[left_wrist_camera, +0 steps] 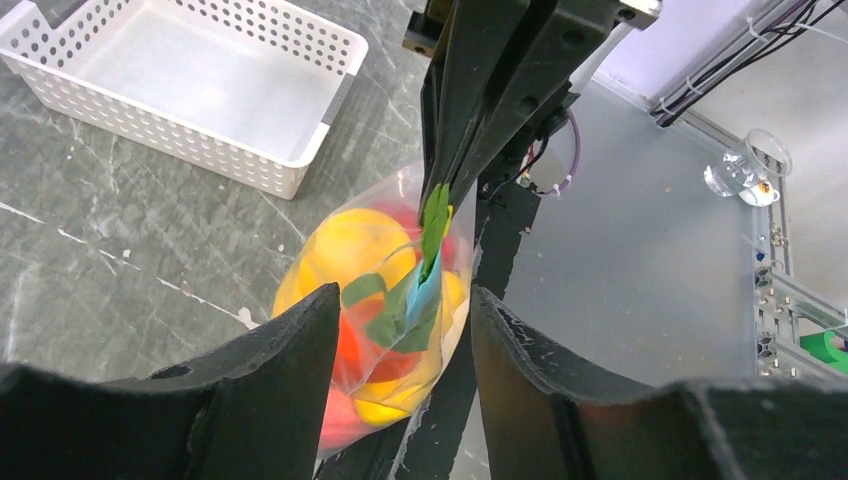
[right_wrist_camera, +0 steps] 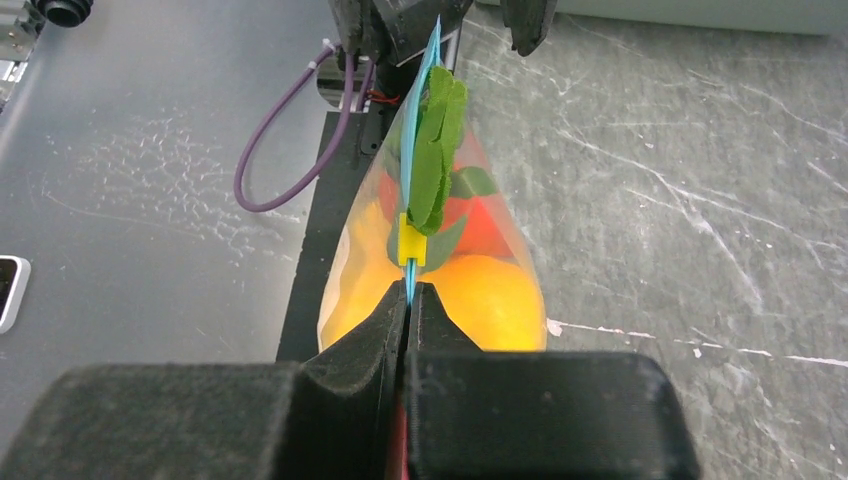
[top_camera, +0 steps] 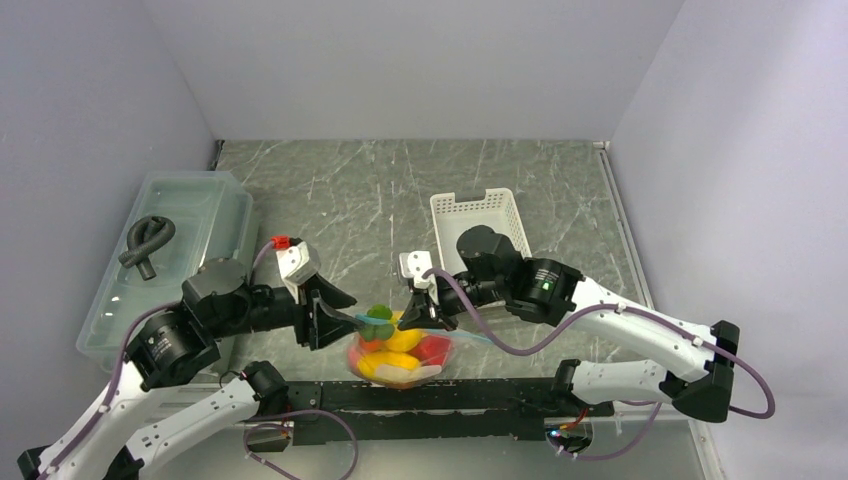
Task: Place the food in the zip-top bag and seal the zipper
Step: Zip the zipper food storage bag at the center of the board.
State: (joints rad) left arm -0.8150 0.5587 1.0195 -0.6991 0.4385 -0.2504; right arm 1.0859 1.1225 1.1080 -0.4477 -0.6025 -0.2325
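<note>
A clear, floppy plastic zip-top bag point(top_camera: 400, 362) is held up by its mouth at the near edge of the grey marbled counter point(top_camera: 400, 190), just beside the black rail point(top_camera: 480, 395) in front of the arm bases. Inside it, packed together, are yellow round toy fruits point(right_wrist_camera: 490, 300), a red piece point(right_wrist_camera: 480, 225) and something orange. A green leafy piece point(right_wrist_camera: 437, 140) pokes up alongside the thin teal-blue zipper strip point(right_wrist_camera: 408, 150). The right arm's fingers point(right_wrist_camera: 350, 370) are pressed tight together on that strip, just behind a small yellow slider point(right_wrist_camera: 411, 245). The left arm's fingers point(left_wrist_camera: 270, 360) are spread apart and grip nothing, with the bag's other end in the gap between them. A white perforated basket point(top_camera: 478, 225) stands further back on the counter.
</note>
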